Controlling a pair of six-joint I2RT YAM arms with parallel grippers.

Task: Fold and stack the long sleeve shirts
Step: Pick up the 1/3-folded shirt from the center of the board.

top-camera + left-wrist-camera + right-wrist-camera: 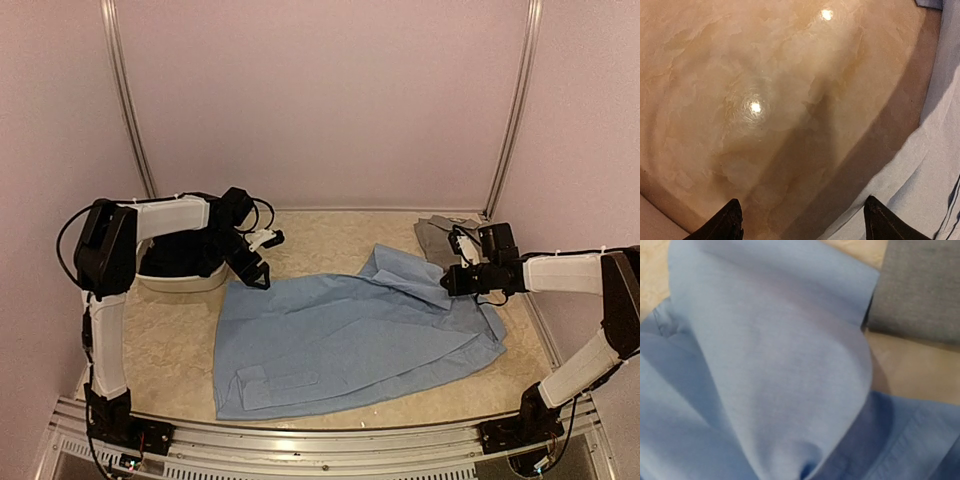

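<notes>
A light blue shirt (350, 340) lies spread across the middle of the table, one cuffed sleeve folded across its near left part. My right gripper (450, 281) is shut on a raised fold of it at the right side. In the right wrist view that fold of the light blue shirt (780, 365) drapes over the jaws and hides them. A folded grey shirt (443, 237) (920, 290) lies at the back right, just behind the gripper. My left gripper (257, 274) (802, 222) hangs open and empty over bare table beside the light blue shirt's far left edge (935, 175).
A white tub (185, 282) stands at the back left under the left arm, with dark cloth (180, 255) in it. Pale walls close the table in at the back and both sides. A metal rail (320, 440) runs along the near edge.
</notes>
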